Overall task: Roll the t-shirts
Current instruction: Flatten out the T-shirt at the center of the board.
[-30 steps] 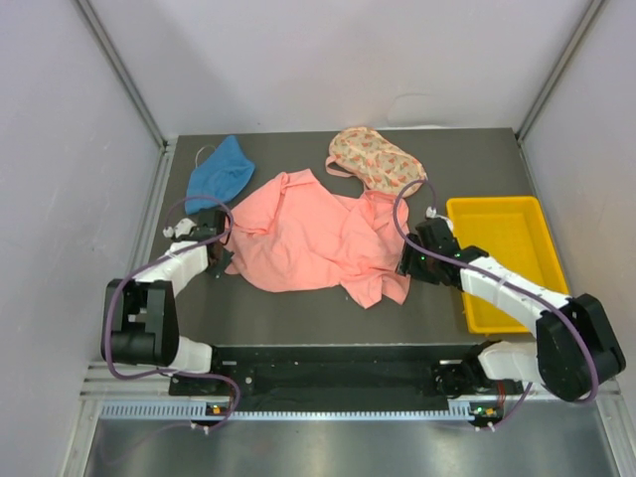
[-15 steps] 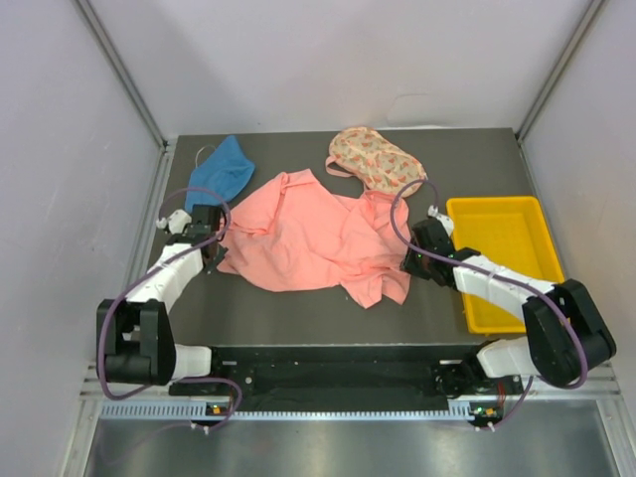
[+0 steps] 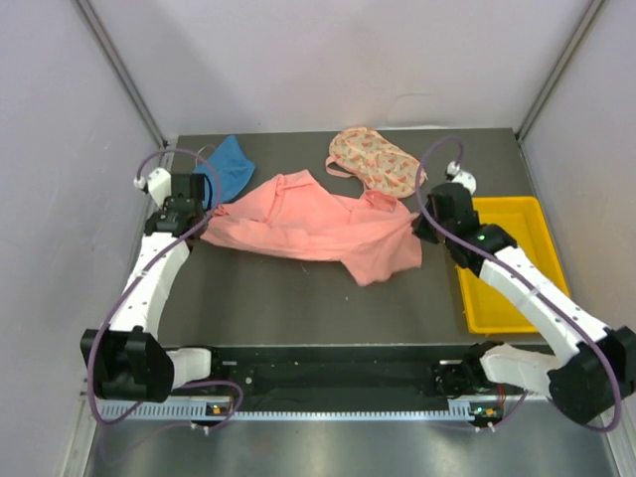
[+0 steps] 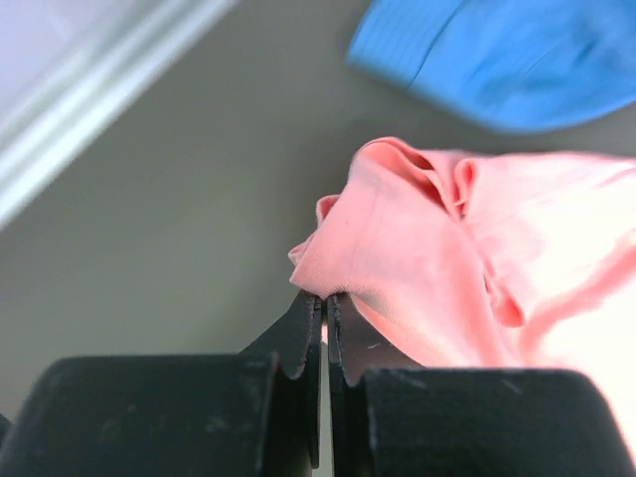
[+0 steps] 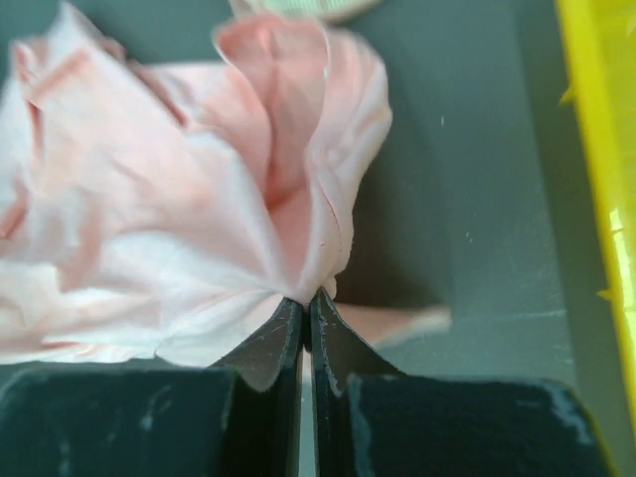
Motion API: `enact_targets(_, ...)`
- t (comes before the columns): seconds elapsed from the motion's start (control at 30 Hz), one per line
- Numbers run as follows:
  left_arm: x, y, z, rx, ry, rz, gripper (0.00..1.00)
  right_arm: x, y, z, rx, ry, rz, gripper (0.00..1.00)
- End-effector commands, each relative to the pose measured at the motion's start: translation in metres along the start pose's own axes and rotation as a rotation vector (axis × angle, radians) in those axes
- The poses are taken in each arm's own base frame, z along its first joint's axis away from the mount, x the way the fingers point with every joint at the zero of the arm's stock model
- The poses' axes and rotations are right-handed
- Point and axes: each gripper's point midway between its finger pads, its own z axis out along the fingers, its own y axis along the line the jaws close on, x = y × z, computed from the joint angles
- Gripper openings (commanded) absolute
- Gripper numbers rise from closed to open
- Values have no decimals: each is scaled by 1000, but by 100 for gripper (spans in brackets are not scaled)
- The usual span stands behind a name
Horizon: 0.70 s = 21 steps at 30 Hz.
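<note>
The left hand [image 4: 323, 298] is pinching a bunched corner of the pink t-shirt [image 3: 308, 231], its two fingers pressed together with the cloth caught at their tips, and the right hand [image 5: 306, 298] is clamping a gathered fold at the opposite edge in the same way. Between them the shirt is stretching across the middle of the worktop [image 3: 298, 308] as a crumpled band, with a loose flap trailing toward the near side on the right. By the look of it, the step in hand is pulling the garment out straight so that it can be laid flat; the rolling itself is not yet begun. The next move is likely calling for both hands to draw apart evenly and lower the cloth onto the bare near part of the worktop, without letting the thin pinches slip and without dragging the trailing flap underneath. Around the left hand, the blue cloth item [image 3: 224, 167] is lying just beside the held corner at the far left. The floral cloth item [image 3: 376, 159] is sitting at the far edge, close to the pink one's upper right side, and could be getting caught up in it. The yellow tray [image 3: 497, 203] is standing just beside the right hand, limiting how far that side can be pulled outward.
</note>
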Motion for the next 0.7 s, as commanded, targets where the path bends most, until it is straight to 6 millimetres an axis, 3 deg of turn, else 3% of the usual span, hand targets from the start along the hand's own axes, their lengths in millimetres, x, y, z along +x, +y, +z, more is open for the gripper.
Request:
enact_targets(0.0,-78,-7,-45,55,-206,22,0,-69,8,-57,-3,-169,-38,0)
enact_targets(0.1,-114,-21,-71,127,-274,39,0,-118,23,-95,-32,-282,-33,0)
enact_targets(0.17,-139,-31,-93,180,-317,17,0,-138,27,-112,-41,-326,-32,0)
enact_targets(0.2,-145,-34,-101,205,-324,16,0,-157,33,-132,-59,-368,-26,0)
enact_targets(0.23,-153,-37,-109,225,-337,6,0,-167,36,-141,-65,-388,-24,0)
enact_targets(0.27,-171,-40,-127,256,-376,-24,0,-176,39,-152,-71,-413,-21,0)
enact_targets(0.3,-177,-41,-136,271,-382,-31,0,-196,46,-177,-102,-471,-10,0)
enact_targets(0.37,-201,-42,-164,314,-436,-79,0,-211,50,-196,-113,-503,-16,0)
enact_targets(0.4,-208,-41,-174,332,-452,-96,0,-230,57,-224,-151,-561,1,0)
enact_targets(0.47,-227,-45,-203,406,-495,-146,0,-242,63,-242,-175,-591,1,0)
enact_targets(0.5,-233,-46,-212,434,-508,-162,0,-255,68,-264,-212,-640,16,0)
enact_targets(0.6,-250,-58,-234,517,-534,-208,0,-275,80,-283,-260,-703,27,0)
enact_targets(0.67,-256,-73,-233,555,-525,-221,0,-283,92,-274,-281,-706,24,0)
